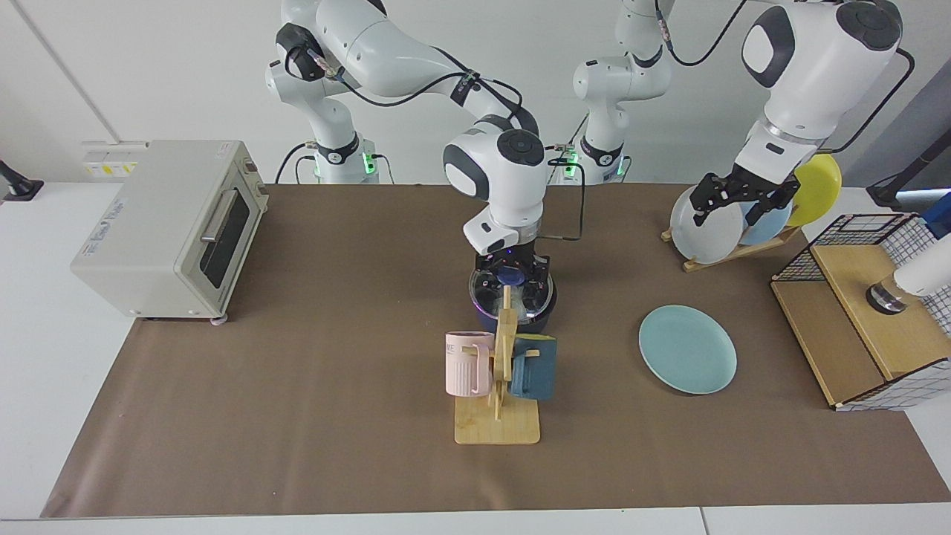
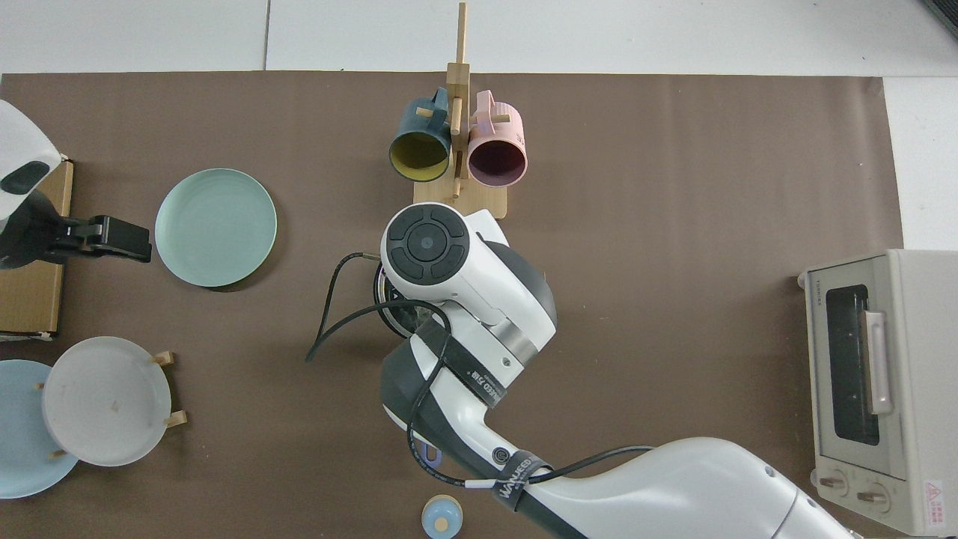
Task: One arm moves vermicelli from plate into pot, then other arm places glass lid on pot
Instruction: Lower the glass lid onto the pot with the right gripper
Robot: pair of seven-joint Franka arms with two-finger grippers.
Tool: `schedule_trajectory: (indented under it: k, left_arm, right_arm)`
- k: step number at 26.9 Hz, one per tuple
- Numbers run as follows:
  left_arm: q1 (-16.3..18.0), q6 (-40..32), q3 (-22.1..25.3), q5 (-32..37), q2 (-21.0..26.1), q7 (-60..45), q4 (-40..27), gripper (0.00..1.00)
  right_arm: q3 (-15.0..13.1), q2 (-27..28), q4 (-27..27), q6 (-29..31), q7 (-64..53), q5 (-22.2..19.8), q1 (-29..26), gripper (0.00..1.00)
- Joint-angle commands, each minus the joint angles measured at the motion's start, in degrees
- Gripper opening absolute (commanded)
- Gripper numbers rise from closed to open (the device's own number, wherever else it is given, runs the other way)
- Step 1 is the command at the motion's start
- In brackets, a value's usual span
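The dark blue pot (image 1: pixel 544 316) stands mid-table, just behind the mug stand. The glass lid (image 1: pixel 484 294) lies over its mouth. My right gripper (image 1: pixel 511 277) points straight down and is shut on the lid's blue knob. In the top view the right arm covers the pot; only a bit of its rim (image 2: pixel 381 290) and its handle end (image 2: pixel 425 454) show. The vermicelli is hidden under the lid and gripper. The teal plate (image 1: pixel 687 349) (image 2: pixel 215 227) lies bare. My left gripper (image 1: pixel 732 202) (image 2: pixel 120 239) waits open, high over the table near the teal plate.
A wooden mug stand (image 1: pixel 497 425) with a pink mug (image 1: pixel 468 362) and a dark blue mug (image 1: pixel 533 368) stands right in front of the pot. A toaster oven (image 1: pixel 171 223), a dish rack with plates (image 1: pixel 713 223) and a wire-sided wooden box (image 1: pixel 865 316) line the sides.
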Motion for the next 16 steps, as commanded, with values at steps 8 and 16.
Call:
schedule_trajectory:
  k: [8,16]
  left_arm:
    - [-0.49,-0.55,0.62,-0.48,-1.32,0.65,-1.08,1.00]
    - [-0.49,-0.46,0.62,-0.40,-1.32,0.65,-1.08,1.00]
  right_arm:
    - [0.43,2.19,2.50,1.00,4.40,-3.38,1.12,0.00]
    - [0.43,2.63,2.41,2.14,5.90,-3.38,1.38,0.00]
